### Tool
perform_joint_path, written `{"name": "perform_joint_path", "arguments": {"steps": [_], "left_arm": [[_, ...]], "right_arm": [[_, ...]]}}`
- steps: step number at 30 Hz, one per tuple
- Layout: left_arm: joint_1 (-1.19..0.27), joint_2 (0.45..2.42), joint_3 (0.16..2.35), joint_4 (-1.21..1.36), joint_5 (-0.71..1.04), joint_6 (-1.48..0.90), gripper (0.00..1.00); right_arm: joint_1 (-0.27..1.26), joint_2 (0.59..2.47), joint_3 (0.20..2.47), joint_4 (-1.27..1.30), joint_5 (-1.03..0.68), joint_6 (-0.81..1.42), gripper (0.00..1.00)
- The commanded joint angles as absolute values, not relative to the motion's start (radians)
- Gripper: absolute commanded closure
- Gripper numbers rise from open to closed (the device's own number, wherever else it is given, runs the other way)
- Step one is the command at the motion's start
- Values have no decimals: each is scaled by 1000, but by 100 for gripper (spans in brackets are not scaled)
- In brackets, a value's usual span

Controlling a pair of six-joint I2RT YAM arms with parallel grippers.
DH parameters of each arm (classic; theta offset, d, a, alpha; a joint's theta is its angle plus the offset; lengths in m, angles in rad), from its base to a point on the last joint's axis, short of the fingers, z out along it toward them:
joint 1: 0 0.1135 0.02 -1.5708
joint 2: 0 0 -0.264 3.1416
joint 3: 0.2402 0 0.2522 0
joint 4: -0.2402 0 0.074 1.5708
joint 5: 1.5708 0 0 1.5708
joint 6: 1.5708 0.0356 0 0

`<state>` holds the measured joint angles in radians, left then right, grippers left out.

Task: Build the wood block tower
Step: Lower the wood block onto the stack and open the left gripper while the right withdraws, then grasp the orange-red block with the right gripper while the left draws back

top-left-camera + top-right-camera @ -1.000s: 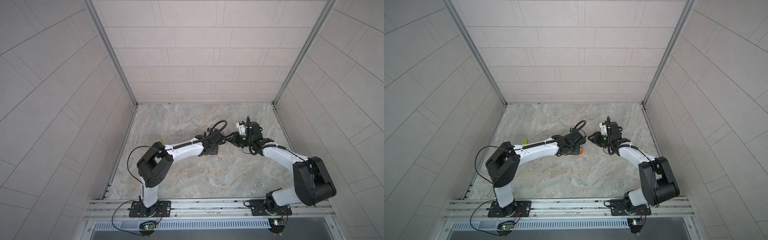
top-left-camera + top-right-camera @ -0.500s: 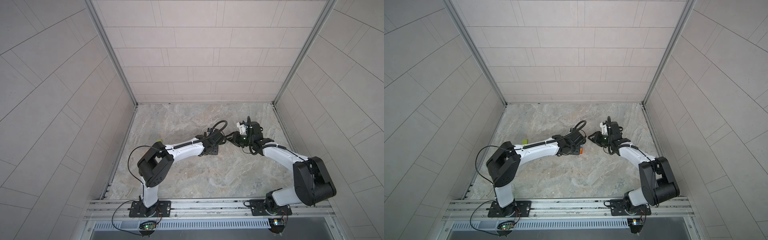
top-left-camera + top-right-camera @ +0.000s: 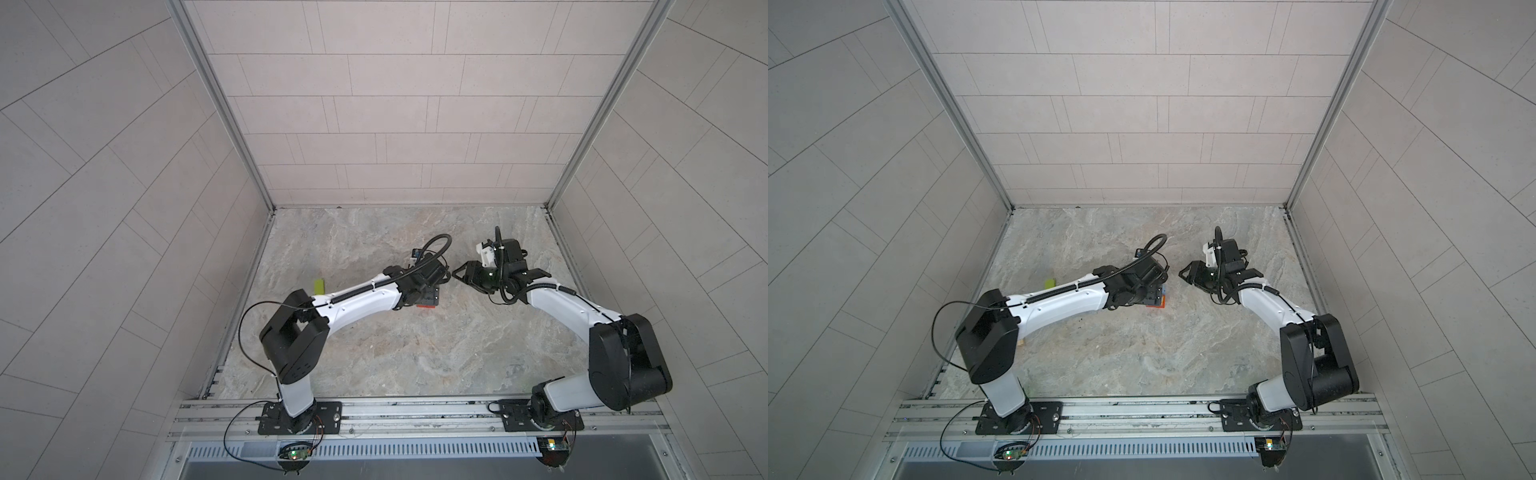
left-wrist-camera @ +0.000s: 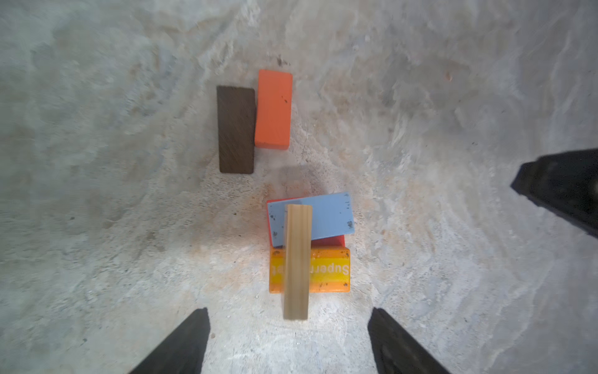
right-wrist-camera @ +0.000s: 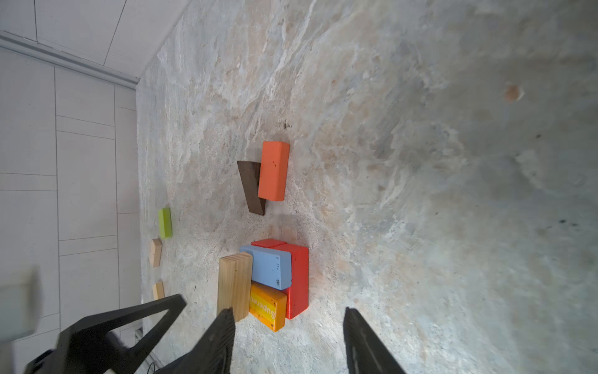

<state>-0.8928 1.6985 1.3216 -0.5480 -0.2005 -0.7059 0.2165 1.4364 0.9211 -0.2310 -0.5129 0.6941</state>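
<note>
The counter (image 3: 415,353) carries a partly built tower (image 4: 309,246) near its middle, under the left pincer (image 4: 288,340): red base, light blue and yellow-orange bricks above, a tan brick (image 4: 297,262) laid on edge on top. Both pincers are seen spread, nothing gripped; the right pincer (image 5: 288,336) hovers beside the tower. Left to stack: dark brown brick (image 4: 235,129), orange brick (image 4: 273,109), green brick (image 5: 165,222), two tan bricks far left.
</note>
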Motion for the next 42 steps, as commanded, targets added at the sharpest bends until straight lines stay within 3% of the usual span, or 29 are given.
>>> {"name": "perform_joint_path", "arguments": {"steps": [1, 13, 21, 36, 42], "left_arm": [[-893, 1583, 1286, -624, -297, -698, 12], [-847, 1216, 871, -537, -379, -707, 3], [-801, 1042, 642, -454, -381, -719, 1], [-748, 1051, 502, -310, -294, -719, 0], [-747, 1056, 497, -301, -280, -719, 0]], "right_arm": [[238, 1437, 1010, -424, -366, 589, 43], [387, 1679, 1384, -654, -129, 503, 31], [456, 1915, 1624, -748, -37, 520, 35], [510, 2240, 1943, -847, 30, 580, 34], [511, 2311, 2011, -862, 36, 602, 38]]}}
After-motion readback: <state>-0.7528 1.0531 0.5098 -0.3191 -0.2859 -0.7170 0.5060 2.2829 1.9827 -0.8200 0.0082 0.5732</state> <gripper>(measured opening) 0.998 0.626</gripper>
